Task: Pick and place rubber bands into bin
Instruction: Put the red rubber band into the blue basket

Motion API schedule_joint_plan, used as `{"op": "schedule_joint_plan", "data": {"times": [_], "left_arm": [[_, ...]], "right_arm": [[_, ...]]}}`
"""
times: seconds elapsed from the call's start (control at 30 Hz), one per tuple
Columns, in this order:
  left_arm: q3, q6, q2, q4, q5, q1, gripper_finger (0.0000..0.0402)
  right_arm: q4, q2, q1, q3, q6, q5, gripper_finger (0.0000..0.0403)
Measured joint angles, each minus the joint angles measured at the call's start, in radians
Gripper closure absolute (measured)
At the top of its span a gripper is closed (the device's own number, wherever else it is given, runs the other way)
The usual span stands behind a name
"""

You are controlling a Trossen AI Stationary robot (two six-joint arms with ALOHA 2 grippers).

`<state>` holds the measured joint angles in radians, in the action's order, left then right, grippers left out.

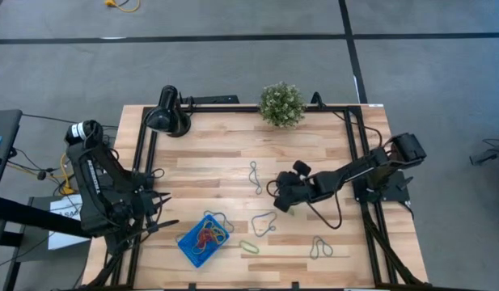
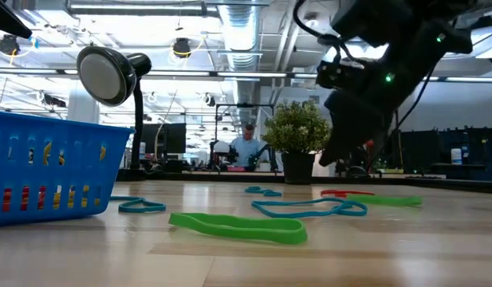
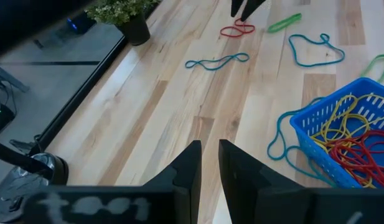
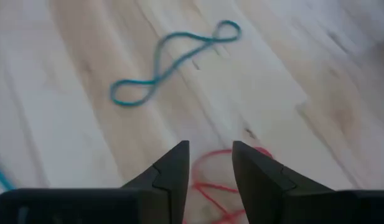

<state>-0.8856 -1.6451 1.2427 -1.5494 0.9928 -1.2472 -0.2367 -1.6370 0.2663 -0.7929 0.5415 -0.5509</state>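
Note:
The blue bin [image 1: 202, 242] stands near the table's front edge with red and yellow rubber bands [image 3: 350, 146] in it. A teal band [image 3: 280, 140] lies on the table against it. Loose bands lie flat on the wood: a red one [image 3: 236, 30], teal ones [image 1: 255, 178] [image 1: 264, 224], green ones [image 1: 249, 246] [image 3: 284, 22] and a grey one [image 1: 320, 248]. My right gripper [image 4: 210, 165] is open and slants down just above the red band [image 4: 211, 163], its fingers clear of the table in the low view [image 2: 341, 155]. My left gripper [image 3: 209, 168] waits at the table's left, its fingers narrowly apart with nothing between them.
A black lamp [image 1: 167, 113] and a potted plant [image 1: 282, 103] stand at the table's far edge. A black frame rail [image 1: 354, 162] runs around the tabletop. Bare wood lies between the bin and the left arm. A person [image 2: 247, 147] shows far back in the room.

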Motion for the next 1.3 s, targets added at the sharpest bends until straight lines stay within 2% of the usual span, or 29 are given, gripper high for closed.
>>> {"op": "schedule_joint_plan", "data": {"times": [0.3,0.4,0.57,0.97,1.07,1.3], "left_arm": [[0.0,0.031,0.0,0.038,-0.001,0.0,0.0356],[0.0,0.051,0.001,0.057,-0.001,0.0,0.0356],[0.0,0.055,0.001,0.056,-0.002,0.0,0.0356],[0.0,0.058,0.001,0.06,-0.002,0.0,0.0356],[0.0,0.059,0.001,0.069,-0.002,0.0,0.0356],[0.0,0.072,0.001,0.082,-0.002,0.0,0.0356]], "right_arm": [[-0.023,-0.049,-0.035,0.003,0.057,0.082,0.0285],[-0.023,-0.088,-0.035,0.009,0.07,0.088,0.0284],[0.02,-0.16,-0.024,0.008,0.109,0.037,0.0285],[0.067,-0.113,-0.036,0.019,0.111,0.087,0.0286],[0.089,-0.12,-0.048,0.018,0.112,0.135,0.0292],[0.108,-0.134,-0.046,0.016,0.144,0.142,0.0309]]}}
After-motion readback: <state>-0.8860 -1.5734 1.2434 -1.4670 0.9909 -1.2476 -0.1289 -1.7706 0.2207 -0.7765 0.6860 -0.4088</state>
